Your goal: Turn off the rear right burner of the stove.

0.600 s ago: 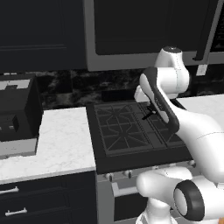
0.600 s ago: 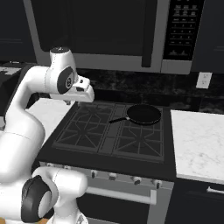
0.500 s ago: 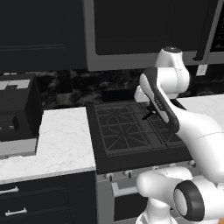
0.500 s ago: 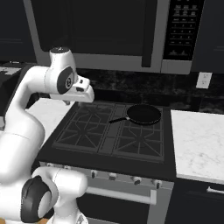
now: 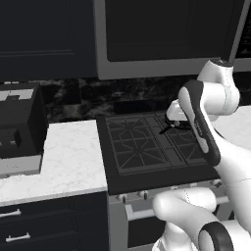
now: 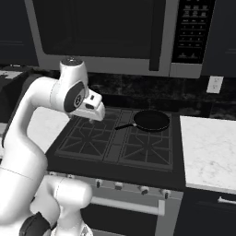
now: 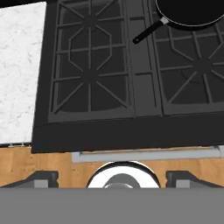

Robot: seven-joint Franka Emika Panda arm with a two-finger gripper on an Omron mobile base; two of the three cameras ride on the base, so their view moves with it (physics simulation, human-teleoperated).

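Gripper point(image 7: 112, 177) spread wide, holding nothing, hovering high above the stove point(image 7: 127, 131). Frying pan point(image 7: 188, 12) ahead, to the right, on the rear right burner point(image 7: 192, 37).

My arm point(image 6: 32, 133) is glossy white, built of thick rounded links with dark grey bands at the joints and a grey cap on top. The gripper point(image 7: 111, 177) shows two small dark finger tips.
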